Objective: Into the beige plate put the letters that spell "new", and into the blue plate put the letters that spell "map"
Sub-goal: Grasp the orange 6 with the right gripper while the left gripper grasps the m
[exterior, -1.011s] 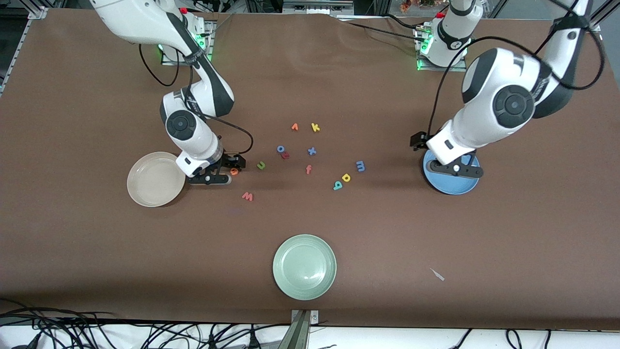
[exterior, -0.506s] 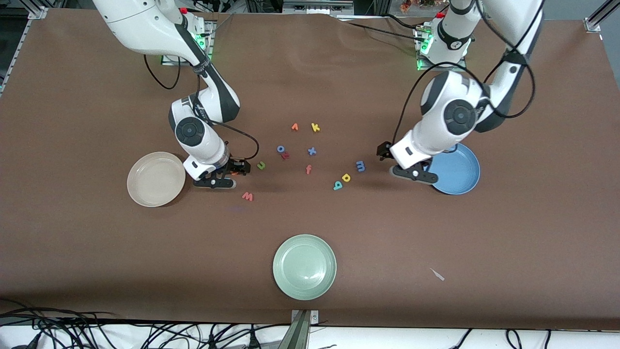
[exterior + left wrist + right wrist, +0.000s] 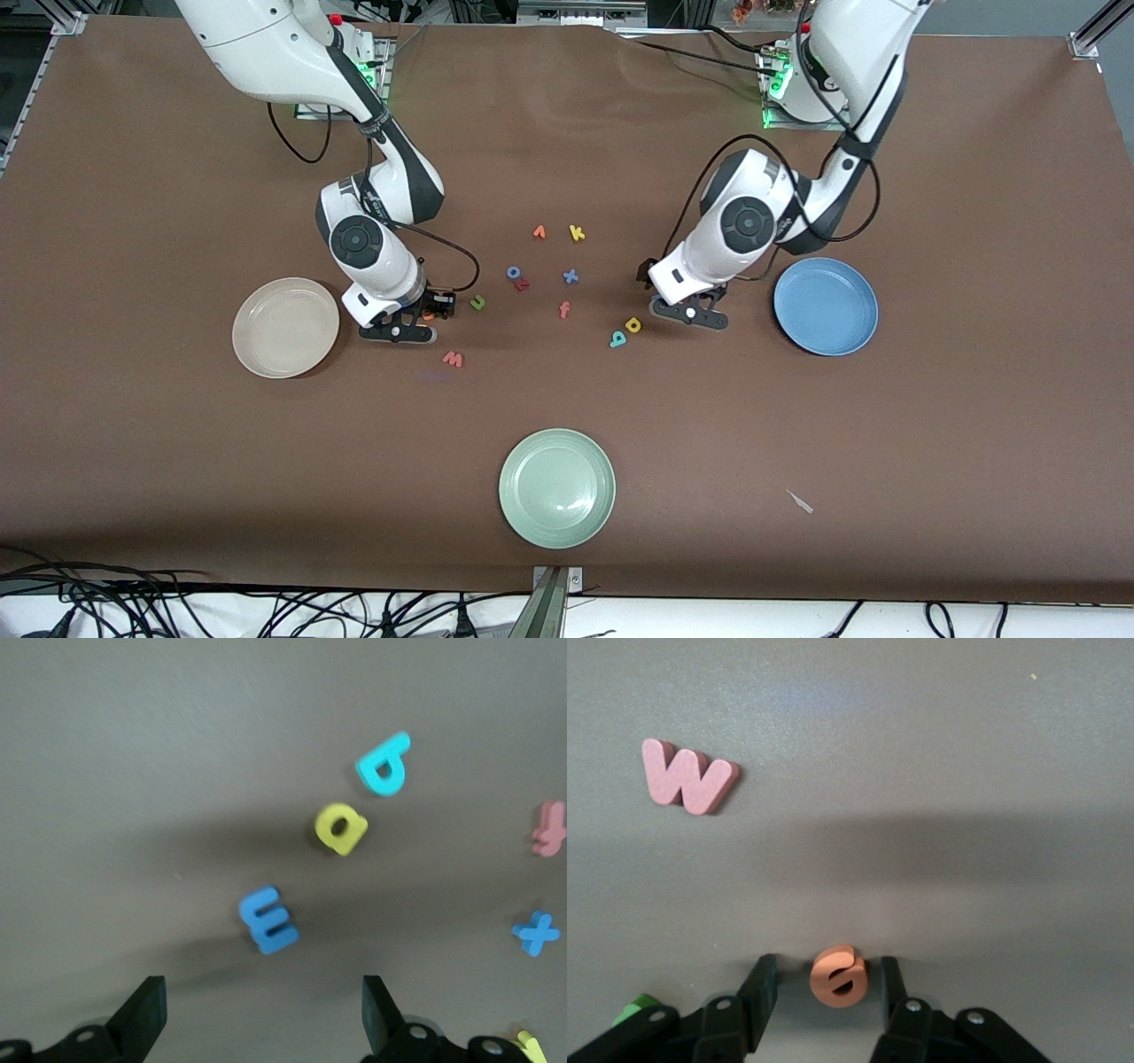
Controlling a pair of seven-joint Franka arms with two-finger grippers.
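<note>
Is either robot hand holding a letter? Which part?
Right gripper brackets the orange e at its sides; a firm hold cannot be told. Left gripper is open, holding nothing.

- The blue m (image 3: 268,920) shows only in the left wrist view; in the front view the left arm's wrist covers it.
- The orange e (image 3: 429,315) is half hidden in the front view by the right gripper (image 3: 423,316).
- The olive-green n (image 3: 640,1006) is in full view beside the right gripper in the front view.
- A yellow letter (image 3: 530,1045) is cut by the left wrist picture's edge; which one, cannot tell.
</note>
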